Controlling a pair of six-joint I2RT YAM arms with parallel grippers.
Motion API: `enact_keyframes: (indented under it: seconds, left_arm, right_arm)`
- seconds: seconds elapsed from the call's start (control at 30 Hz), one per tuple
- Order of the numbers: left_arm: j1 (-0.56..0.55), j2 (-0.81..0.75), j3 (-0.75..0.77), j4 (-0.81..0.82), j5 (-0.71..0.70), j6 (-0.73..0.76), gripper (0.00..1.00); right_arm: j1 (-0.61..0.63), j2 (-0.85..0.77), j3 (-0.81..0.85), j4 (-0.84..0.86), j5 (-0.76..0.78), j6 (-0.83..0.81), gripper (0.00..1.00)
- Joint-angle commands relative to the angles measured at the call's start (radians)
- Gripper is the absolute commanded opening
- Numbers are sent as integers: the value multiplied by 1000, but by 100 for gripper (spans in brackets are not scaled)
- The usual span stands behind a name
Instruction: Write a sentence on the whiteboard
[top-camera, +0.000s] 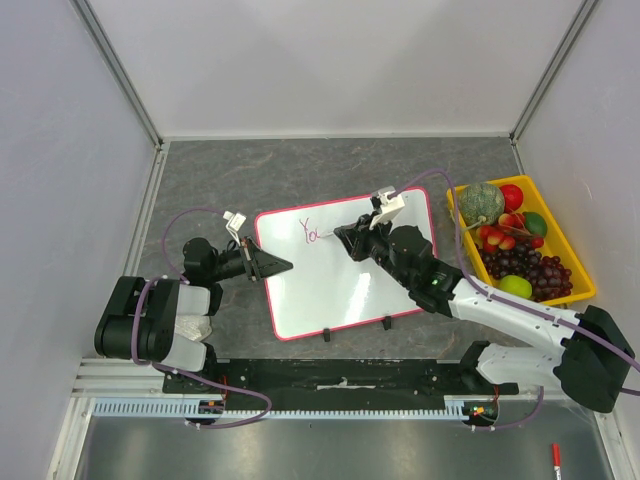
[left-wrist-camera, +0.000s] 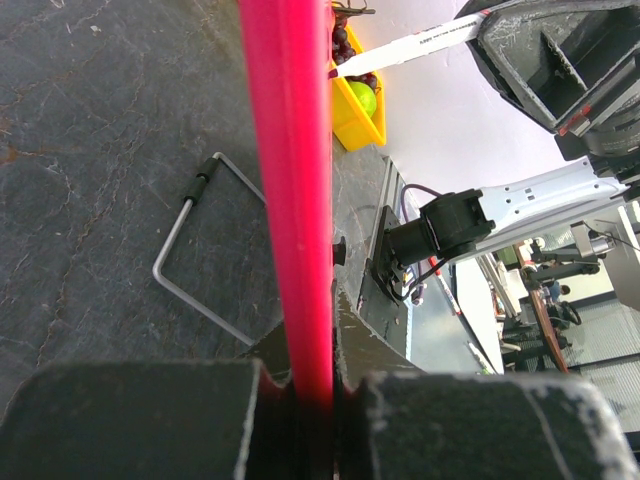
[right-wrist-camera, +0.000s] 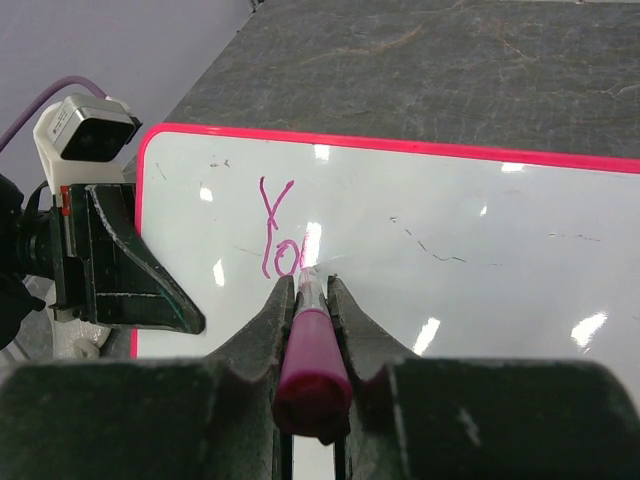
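Note:
The whiteboard (top-camera: 340, 290), white with a pink-red rim, is tilted up off the dark table. Near its top left corner the sentence (top-camera: 311, 232) stands as a purple-magenta "Yo" (right-wrist-camera: 278, 235). My right gripper (top-camera: 347, 238) is shut on a magenta marker (right-wrist-camera: 312, 350), whose tip rests on the board just right of the "o". My left gripper (top-camera: 283, 266) is shut on the board's left rim (left-wrist-camera: 290, 200), which runs up between its jaws in the left wrist view. In the right wrist view the left gripper (right-wrist-camera: 150, 290) shows at the board's left edge.
A yellow bin (top-camera: 560, 285) full of fruit stands right of the board. Two black clips (top-camera: 327, 335) sit on the board's near edge. A bent wire bracket (left-wrist-camera: 200, 260) lies on the table by the rim. A red pen (top-camera: 555, 458) lies at the bottom right.

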Motion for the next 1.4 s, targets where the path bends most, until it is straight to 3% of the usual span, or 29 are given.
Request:
enact_keyframes:
  seconds: [0.0, 0.47, 1.37]
  left_arm:
    - [-2, 17, -16, 3, -21, 93, 2]
    - [-2, 20, -13, 5, -18, 92, 2]
    - [-2, 26, -13, 14, -14, 87, 2]
  right_arm:
    - [-8, -2, 13, -45, 79, -35, 0]
    - [-16, 49, 99, -54, 85, -35, 0]
    - [-16, -22, -22, -94, 21, -23, 0]
